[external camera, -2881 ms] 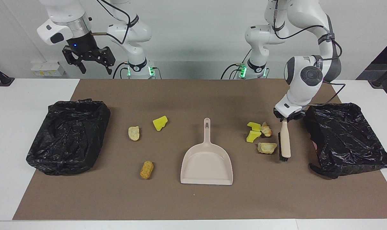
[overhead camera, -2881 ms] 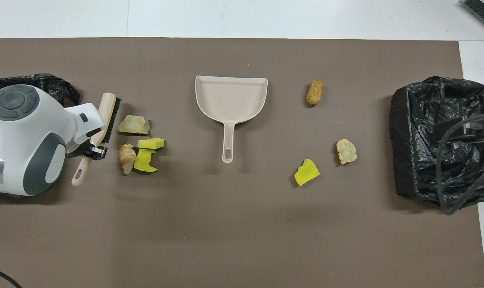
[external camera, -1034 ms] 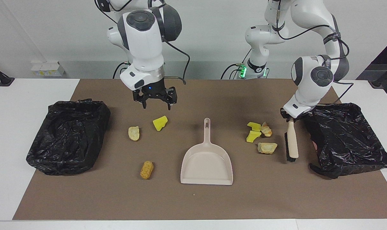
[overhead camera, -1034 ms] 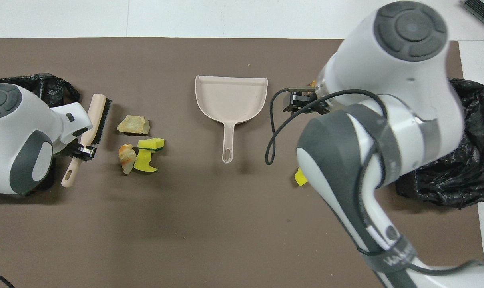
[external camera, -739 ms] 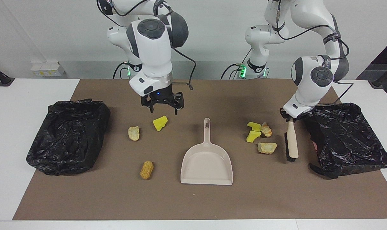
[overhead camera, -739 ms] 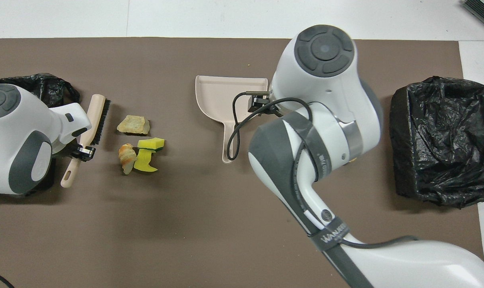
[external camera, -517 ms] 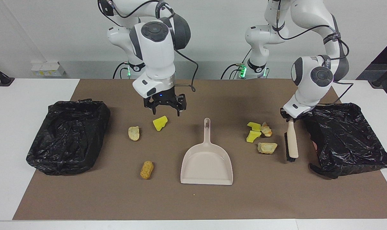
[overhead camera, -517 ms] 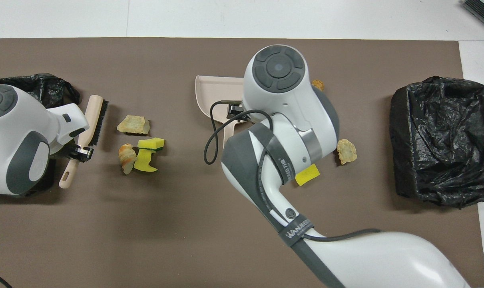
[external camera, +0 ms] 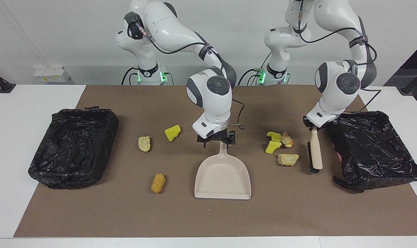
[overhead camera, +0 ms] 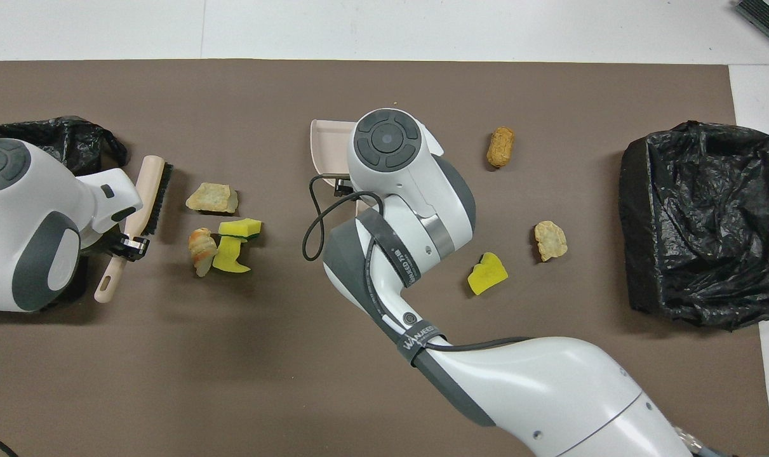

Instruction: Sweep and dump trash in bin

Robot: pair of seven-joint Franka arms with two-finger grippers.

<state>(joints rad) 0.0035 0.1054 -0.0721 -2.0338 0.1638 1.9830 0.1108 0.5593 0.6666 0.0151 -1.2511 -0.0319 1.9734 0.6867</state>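
Observation:
The trash lies in two groups. A yellow chunk (external camera: 173, 132), a beige lump (external camera: 144, 143) and an orange-brown nugget (external camera: 158, 183) sit toward the right arm's end. Two yellow pieces (external camera: 272, 142) and two bread-like lumps (external camera: 288, 159) cluster beside the brush (external camera: 315, 153). My left gripper (external camera: 313, 127) is shut on the brush handle, bristles facing sideways above the mat. My right gripper (external camera: 217, 140) is open, low over the upper end of the beige dustpan (external camera: 222, 177) handle, one finger on each side. In the overhead view the right arm hides most of the dustpan (overhead camera: 328, 145).
Two bins lined with black bags stand at the ends of the brown mat, one (external camera: 74, 148) toward the right arm's end, the other (external camera: 375, 148) close beside the brush. The mat (external camera: 125, 213) ends short of the white table edge.
My right gripper has moved from above the bin toward the right arm's end across to the dustpan handle and come down to it, still open. The left gripper and the brush have barely moved.

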